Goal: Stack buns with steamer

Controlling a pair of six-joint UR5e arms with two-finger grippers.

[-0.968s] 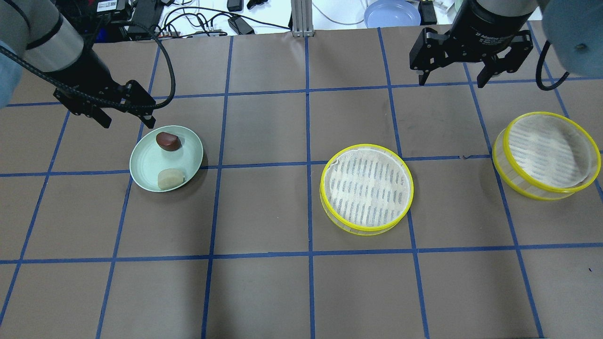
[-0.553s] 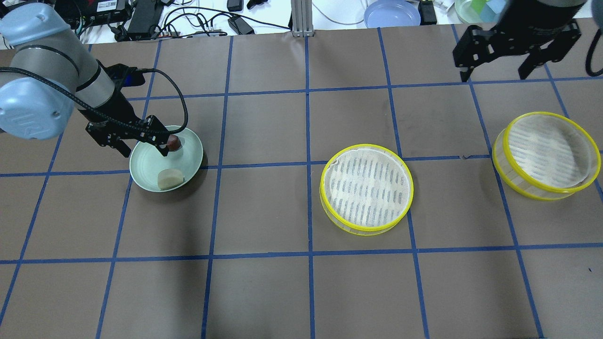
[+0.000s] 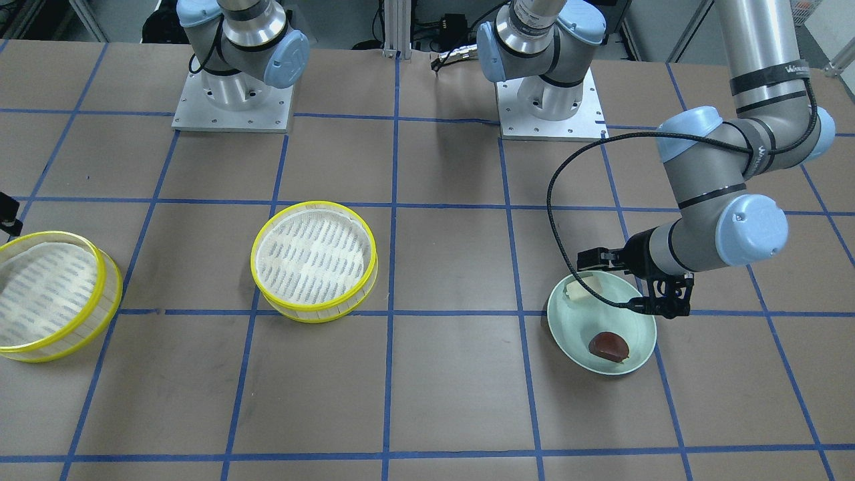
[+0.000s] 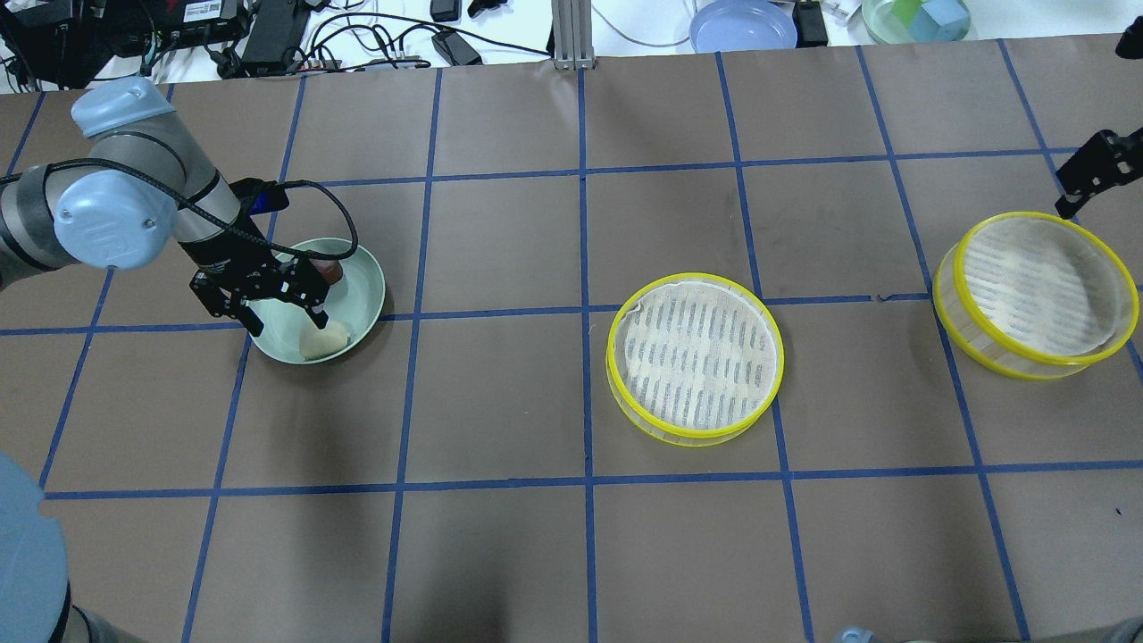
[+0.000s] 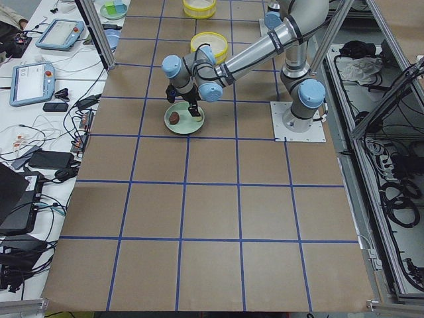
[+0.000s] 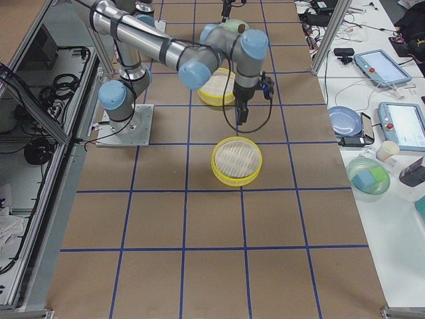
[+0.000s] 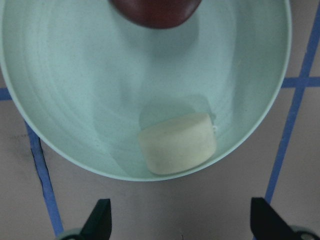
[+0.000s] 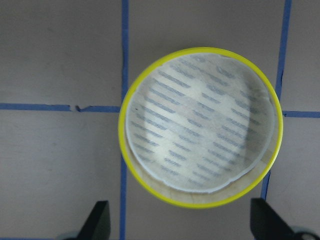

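Left pincer (image 4: 280,319): spread wide with nothing in it, hovering low over the pale green plate (image 4: 368,290).
Cream bun (image 7: 177,142): sat in the plate near the 6 o'clock rim in the wrist view. It was at 12 o'clock from the pincer gap and not between the fingers yet.
Long axis: ran roughly 9-to-3 in that view, about in line with how the fingers close. I reckon it'd get pinched end to end unless the wrist turned.
Dark bun (image 3: 608,345): over on the opposite side of the plate, apart from the cream one, so no crowding there.
Nearer arm: the left one, easily. The right pincer (image 8: 182,222) was also wide open and empty, up over the far steamer (image 8: 200,125) at the 3 o'clock end of the overhead view.
Edges: the plate rim just beside the cream bun looked like the tight spot for a finger.
Room: the middle steamer (image 4: 695,357) lay at 3 o'clock from the plate, with bare tabletop (image 4: 500,393) between them.
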